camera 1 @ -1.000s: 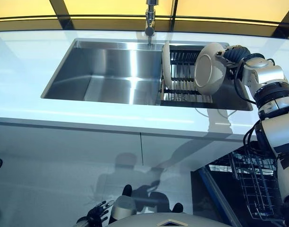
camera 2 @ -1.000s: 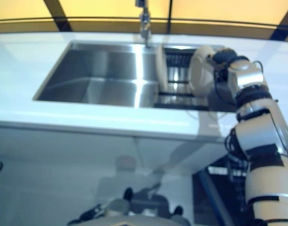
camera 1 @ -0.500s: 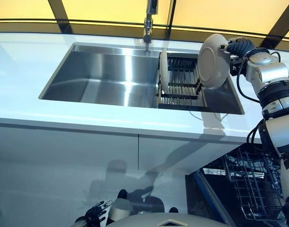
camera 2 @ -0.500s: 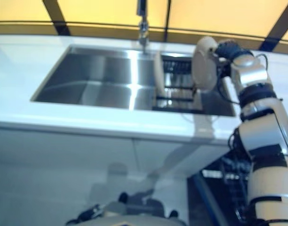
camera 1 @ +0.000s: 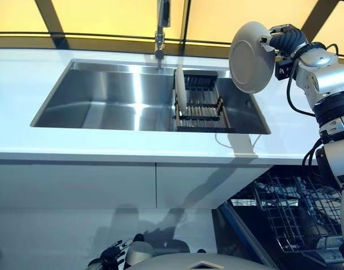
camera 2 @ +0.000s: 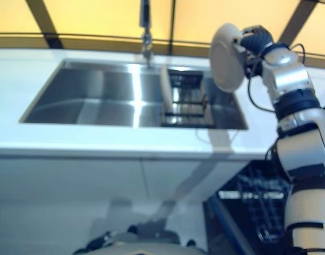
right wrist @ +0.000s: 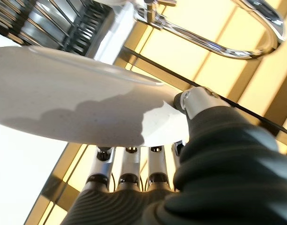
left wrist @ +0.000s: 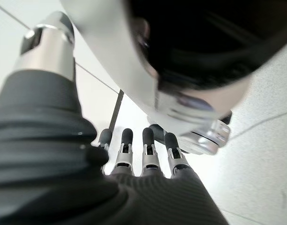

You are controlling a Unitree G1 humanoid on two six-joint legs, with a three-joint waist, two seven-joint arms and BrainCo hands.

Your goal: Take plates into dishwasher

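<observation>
One hand, the left hand [left wrist: 134, 159], shows only at the head views' bottom edge, low by the floor; its wrist view shows its fingers straight and holding nothing. Nearer right, a wire dishwasher rack [camera 1: 295, 211] is partly cut off below the counter [camera 1: 104, 149]. Farther off, the right hand [camera 1: 281, 39] pinches a white plate [camera 1: 250, 56] by its rim, raised on edge above the sink [camera 1: 104, 98]; the plate hides the fingertips. A second plate [camera 1: 180, 95] stands in the drying rack [camera 1: 203, 107].
</observation>
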